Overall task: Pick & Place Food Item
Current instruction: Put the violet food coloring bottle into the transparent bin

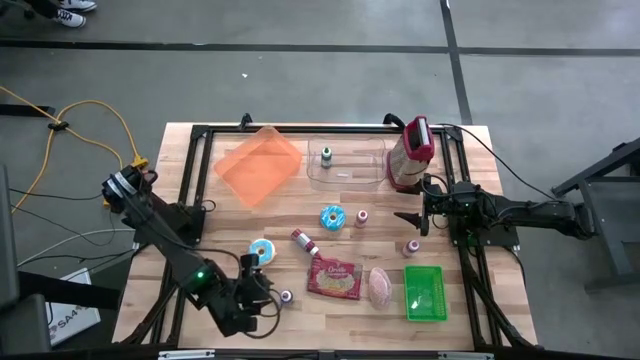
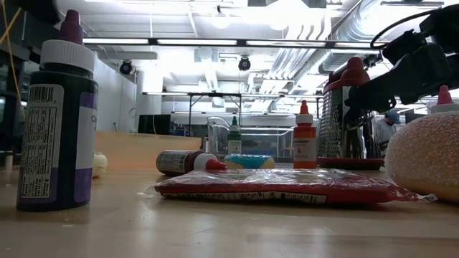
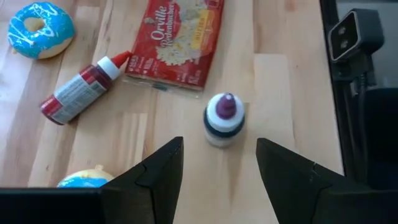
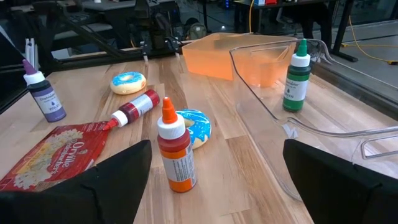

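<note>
while the purple-capped bottle [image 3: 221,118] stands upright on the desk [image 1: 480,220] near its front edge, just beside the popcorn bag [image 3: 177,38], the left jaws [image 3: 217,163] hover just to the left of it, partly open and holding nothing, with the bottle lined up with the gap. a closing move that comes in off-centre could tip the narrow bottle or nudge it toward the desk edge. farther out lie a red bottle [image 3: 81,90] on its side and a blue doughnut [image 3: 38,30]. the right jaws [image 1: 408,219] wait fully open and empty near the orange-capped bottle [image 4: 174,149] and clear tub [image 4: 292,124].
</note>
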Action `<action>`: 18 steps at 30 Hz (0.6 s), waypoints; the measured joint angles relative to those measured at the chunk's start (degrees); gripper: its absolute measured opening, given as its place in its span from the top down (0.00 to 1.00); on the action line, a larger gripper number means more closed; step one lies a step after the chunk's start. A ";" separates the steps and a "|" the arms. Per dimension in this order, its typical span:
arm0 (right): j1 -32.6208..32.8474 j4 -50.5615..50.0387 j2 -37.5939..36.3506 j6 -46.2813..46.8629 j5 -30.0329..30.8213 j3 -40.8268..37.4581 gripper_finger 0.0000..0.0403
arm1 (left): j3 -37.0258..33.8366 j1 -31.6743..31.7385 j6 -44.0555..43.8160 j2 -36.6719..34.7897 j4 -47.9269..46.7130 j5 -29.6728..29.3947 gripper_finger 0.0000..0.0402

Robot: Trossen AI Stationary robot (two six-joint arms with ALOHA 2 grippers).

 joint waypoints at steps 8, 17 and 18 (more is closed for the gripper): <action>-0.02 0.00 0.00 0.00 0.00 0.00 0.12 | -5.59 -0.63 -2.82 -0.17 5.50 -2.97 0.52; 0.00 0.00 0.00 0.00 0.00 0.00 0.12 | -10.98 -0.59 -1.56 -0.17 15.81 -3.98 0.52; -0.02 0.00 0.00 0.00 0.00 0.00 0.12 | -11.13 -0.59 -1.03 -0.17 16.62 -4.10 0.52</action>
